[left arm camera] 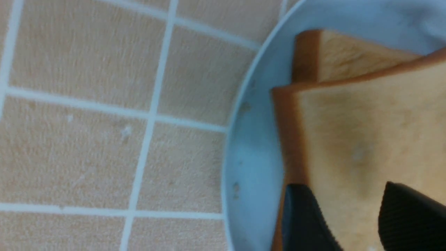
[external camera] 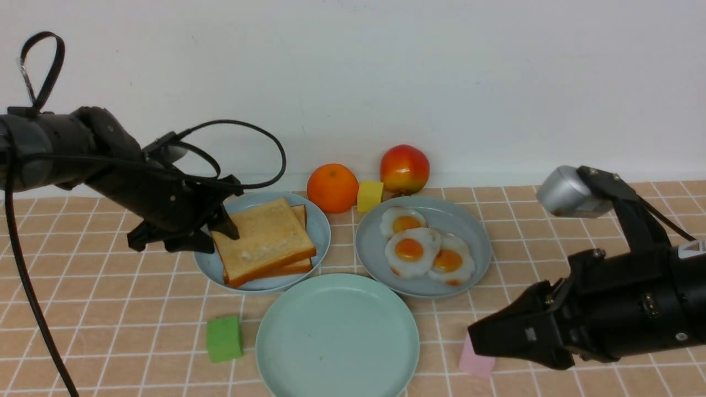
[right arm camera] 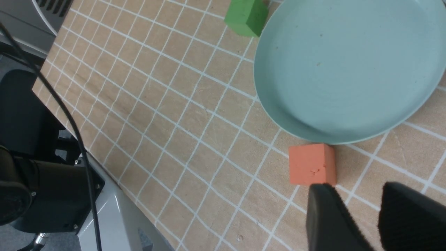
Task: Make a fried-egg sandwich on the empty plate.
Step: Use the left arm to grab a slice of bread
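Observation:
Two slices of golden toast (external camera: 265,240) lie stacked on a light blue plate (external camera: 320,226). My left gripper (external camera: 219,232) is at the stack's left edge, open, one fingertip (left arm camera: 303,216) at the crust and the other (left arm camera: 411,212) over the top slice (left arm camera: 362,139). Three fried eggs (external camera: 411,249) rest on a grey-blue plate (external camera: 474,242). The empty mint-green plate (external camera: 337,353) sits in front, between them. My right gripper (external camera: 475,337) hovers well above the table at the front right, open, with only tablecloth between its fingers (right arm camera: 327,216).
An orange (external camera: 332,187), a yellow block (external camera: 369,196) and an apple (external camera: 404,169) stand by the back wall. A green block (external camera: 224,338) lies left of the mint plate (right arm camera: 348,69). A pink block (external camera: 479,364), orange-pink in the right wrist view (right arm camera: 312,164), sits under my right gripper.

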`<action>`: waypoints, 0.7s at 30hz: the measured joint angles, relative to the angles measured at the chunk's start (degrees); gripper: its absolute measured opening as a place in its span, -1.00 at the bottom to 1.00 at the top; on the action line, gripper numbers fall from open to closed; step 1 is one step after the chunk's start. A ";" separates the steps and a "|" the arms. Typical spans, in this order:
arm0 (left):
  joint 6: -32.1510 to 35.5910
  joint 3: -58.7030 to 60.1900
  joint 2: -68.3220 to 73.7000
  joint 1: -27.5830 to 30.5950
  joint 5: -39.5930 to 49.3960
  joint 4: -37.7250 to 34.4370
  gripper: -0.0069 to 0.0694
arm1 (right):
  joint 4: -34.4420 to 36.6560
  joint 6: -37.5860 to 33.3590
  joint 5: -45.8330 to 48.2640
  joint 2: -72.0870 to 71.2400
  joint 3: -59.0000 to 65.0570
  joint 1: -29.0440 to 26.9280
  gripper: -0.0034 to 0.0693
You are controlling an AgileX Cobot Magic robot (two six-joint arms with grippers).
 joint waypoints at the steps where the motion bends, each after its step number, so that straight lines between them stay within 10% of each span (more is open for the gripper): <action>1: -0.40 0.00 0.45 0.00 0.04 -0.16 0.03 | 0.00 0.00 0.05 0.00 0.00 0.00 -0.24; 10: -0.88 0.00 1.44 0.00 -0.33 -1.25 -0.05 | 0.00 0.05 0.94 0.00 0.00 0.00 -0.24; 21: -0.88 -0.10 0.13 0.00 0.55 0.49 -0.62 | -0.06 0.15 1.82 0.00 0.00 0.00 -0.24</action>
